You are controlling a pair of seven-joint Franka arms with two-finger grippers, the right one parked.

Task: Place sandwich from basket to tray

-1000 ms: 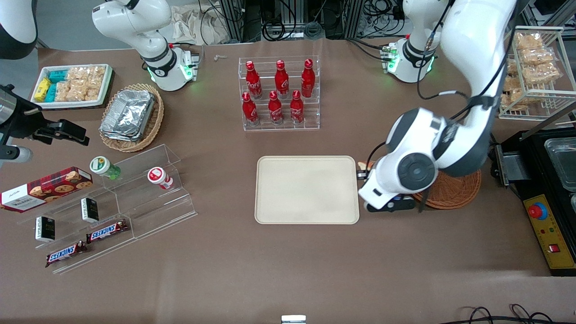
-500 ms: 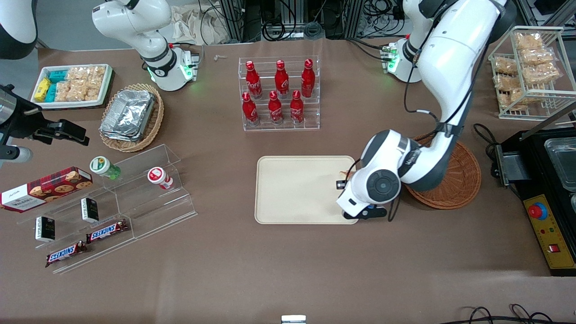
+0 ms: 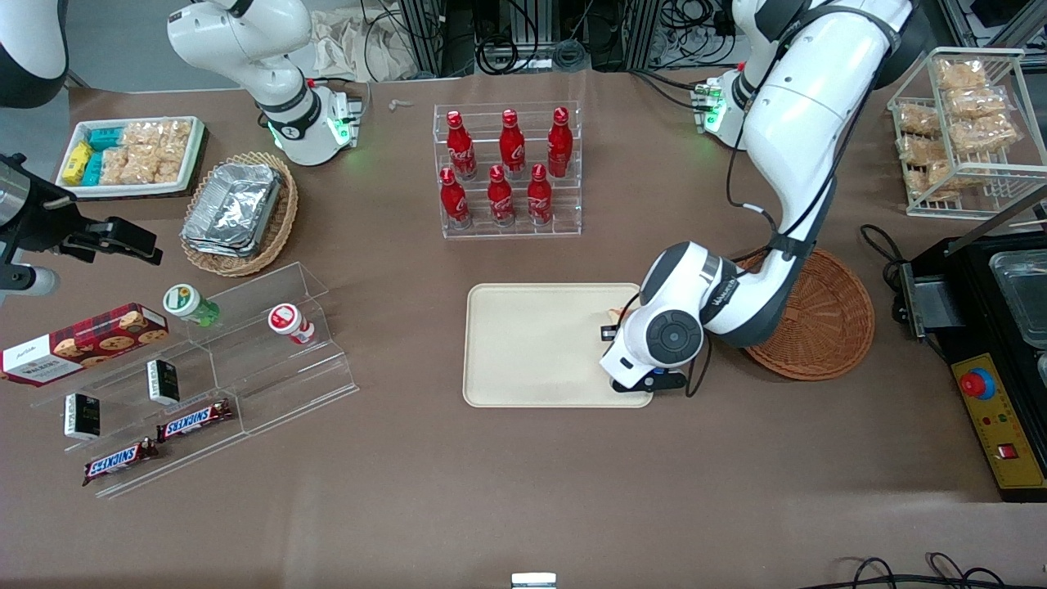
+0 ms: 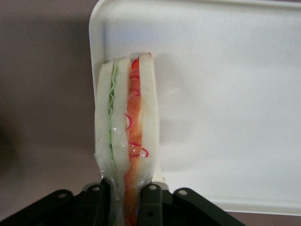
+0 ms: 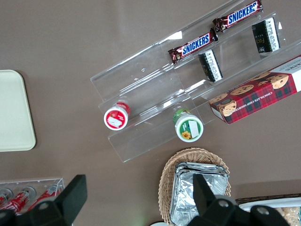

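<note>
The tool (image 4: 126, 195) is clenched on the sandwich (image 4: 126, 127), holding it above the tray (image 3: 532, 343) at the edge nearest the basket (image 3: 826, 319). Better carry it farther over the tray, lower it, then let go. Its long axis runs straight out from the fingers, striped edge facing the wrist camera.

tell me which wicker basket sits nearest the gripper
The reddish-brown round wicker basket, empty, beside the gripper holding the sandwich; the tan basket holds foil containers.
</note>
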